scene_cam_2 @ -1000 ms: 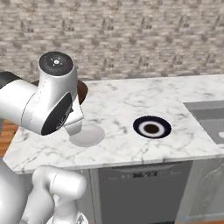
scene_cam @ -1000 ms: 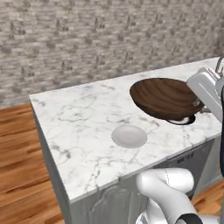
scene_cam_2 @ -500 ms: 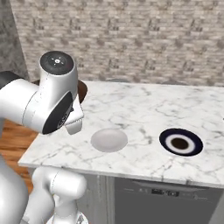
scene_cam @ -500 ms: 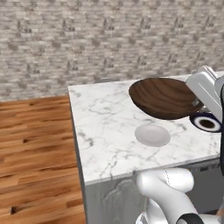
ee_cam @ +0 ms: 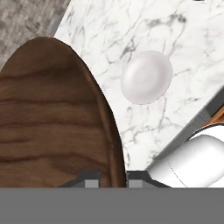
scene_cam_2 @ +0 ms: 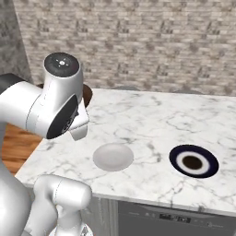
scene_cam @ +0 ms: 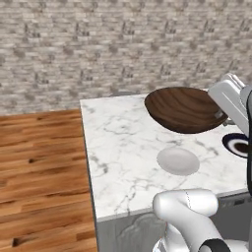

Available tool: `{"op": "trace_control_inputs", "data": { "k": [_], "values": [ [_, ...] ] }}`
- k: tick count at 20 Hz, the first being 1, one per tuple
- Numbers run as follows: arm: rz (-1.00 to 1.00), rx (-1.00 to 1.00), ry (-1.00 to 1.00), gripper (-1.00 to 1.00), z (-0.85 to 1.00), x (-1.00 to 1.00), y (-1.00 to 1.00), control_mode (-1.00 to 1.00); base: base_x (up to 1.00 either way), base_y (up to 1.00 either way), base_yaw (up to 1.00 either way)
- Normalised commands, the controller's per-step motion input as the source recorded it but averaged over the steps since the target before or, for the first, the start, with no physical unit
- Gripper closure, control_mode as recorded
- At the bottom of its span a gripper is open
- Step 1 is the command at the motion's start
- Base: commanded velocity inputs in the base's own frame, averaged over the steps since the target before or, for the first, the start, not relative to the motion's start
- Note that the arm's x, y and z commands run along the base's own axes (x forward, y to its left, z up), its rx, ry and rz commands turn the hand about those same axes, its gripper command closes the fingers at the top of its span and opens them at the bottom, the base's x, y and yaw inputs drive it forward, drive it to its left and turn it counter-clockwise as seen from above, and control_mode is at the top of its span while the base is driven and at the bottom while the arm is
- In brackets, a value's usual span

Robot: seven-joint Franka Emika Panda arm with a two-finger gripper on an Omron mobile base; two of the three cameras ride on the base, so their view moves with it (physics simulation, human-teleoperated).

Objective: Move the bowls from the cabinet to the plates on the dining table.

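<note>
My gripper (ee_cam: 111,177) is shut on the rim of the wide, dark brown wood-grain bowl (scene_cam: 184,109), holding it tilted in the air over the white marble dining table (scene_cam: 118,138). In the hand view the bowl (ee_cam: 52,118) covers the left half. The pale whitish-grey plate (scene_cam: 178,161) lies bare on the table just below and in front of the bowl. To its right lies the dark navy plate (scene_cam_2: 193,162) with a pale ring and dark centre. In the right base view my arm hides most of the bowl (scene_cam_2: 86,94). The cabinet is out of view.
A grey brick wall (scene_cam: 98,44) runs behind the table. Wooden floor (scene_cam: 39,167) lies to the table's left. Below the table's near edge is a grey appliance front (scene_cam_2: 175,219). Bare marble stretches between the plates and the far edge.
The base has driven along the table, so the whole scene has shifted and both plates now sit further right in the views. The bowl stays in my shut gripper.
</note>
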Motion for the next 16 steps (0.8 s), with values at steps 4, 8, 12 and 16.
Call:
{"op": "trace_control_inputs", "data": {
  "k": [4,8,12,16],
  "values": [
    [0.0,0.0,0.0,1.0,0.0,0.0,0.0,1.0,0.35,-0.31,0.0],
    [0.0,0.0,0.0,1.0,0.0,0.0,0.0,1.0,0.08,-0.63,0.0],
    [0.0,0.0,0.0,1.0,0.0,0.0,0.0,1.0,-0.08,-0.92,-0.02],
    [0.0,0.0,0.0,1.0,0.0,0.0,0.0,1.0,-0.59,-0.76,-0.09]
  ]
}}
